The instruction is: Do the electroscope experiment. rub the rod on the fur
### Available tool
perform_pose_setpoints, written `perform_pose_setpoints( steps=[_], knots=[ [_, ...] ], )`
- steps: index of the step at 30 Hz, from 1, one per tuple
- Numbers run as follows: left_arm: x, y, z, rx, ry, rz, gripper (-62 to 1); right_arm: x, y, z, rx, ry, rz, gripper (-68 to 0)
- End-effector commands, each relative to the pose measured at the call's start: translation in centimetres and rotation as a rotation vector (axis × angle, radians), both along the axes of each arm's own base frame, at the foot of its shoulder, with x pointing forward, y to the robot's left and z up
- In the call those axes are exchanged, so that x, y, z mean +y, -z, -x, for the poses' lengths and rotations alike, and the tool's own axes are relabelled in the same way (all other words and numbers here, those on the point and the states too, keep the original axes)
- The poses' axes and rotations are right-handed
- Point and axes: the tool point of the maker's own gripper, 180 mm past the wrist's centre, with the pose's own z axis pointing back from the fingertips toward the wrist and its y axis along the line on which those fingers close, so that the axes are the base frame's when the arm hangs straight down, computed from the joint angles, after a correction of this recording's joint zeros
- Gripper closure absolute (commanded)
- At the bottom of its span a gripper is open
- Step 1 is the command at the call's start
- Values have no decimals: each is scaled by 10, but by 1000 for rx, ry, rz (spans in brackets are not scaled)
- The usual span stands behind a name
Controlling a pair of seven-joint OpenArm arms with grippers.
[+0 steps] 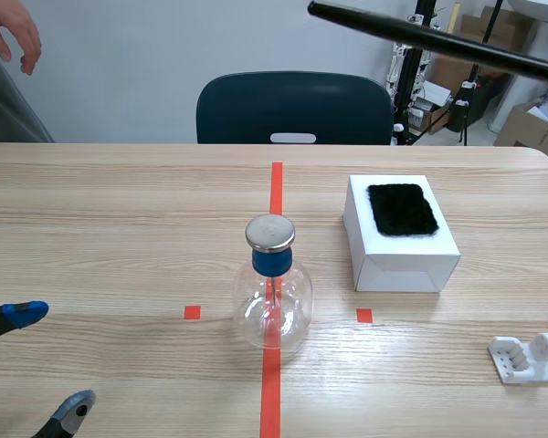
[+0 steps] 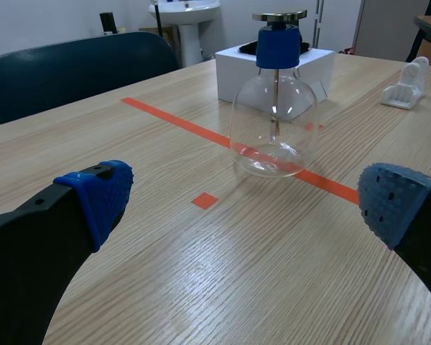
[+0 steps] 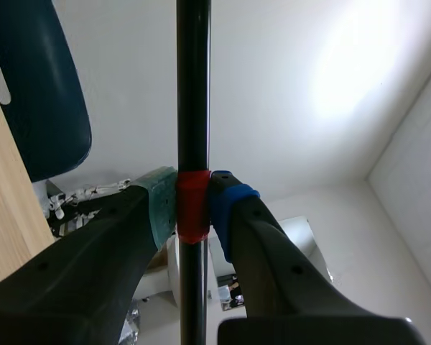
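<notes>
The right hand [image 3: 194,208] is clenched on the rod [image 3: 192,86], held aloft presumably for lowering onto the fur [image 1: 402,209]; the left hand [image 2: 248,201] is seen released.

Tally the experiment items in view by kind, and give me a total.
electroscope flask: 1
black rod: 1, clamped in the right end effector
fur patch: 1, on top of the box
white box: 1
white holder: 1
Total: 5
</notes>
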Motion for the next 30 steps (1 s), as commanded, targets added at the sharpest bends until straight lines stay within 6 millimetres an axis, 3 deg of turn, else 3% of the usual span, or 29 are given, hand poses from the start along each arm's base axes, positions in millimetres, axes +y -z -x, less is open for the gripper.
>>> perform_pose_setpoints(
  steps=[1, 8, 13, 30],
  knots=[
    [2, -14, -2, -53, -5, 39, -623, 0, -4, 8, -29, 16, -22, -2],
    [2, -14, -2, -53, -5, 39, -623, 21, 29, 54, 50, -8, 60, -2],
    [2, -14, -2, -53, -5, 39, -623, 35, 41, 74, 72, -47, 109, -2],
    [2, -14, -2, -53, -5, 39, -623, 45, 42, 81, 56, -92, 147, -2]
  ],
)
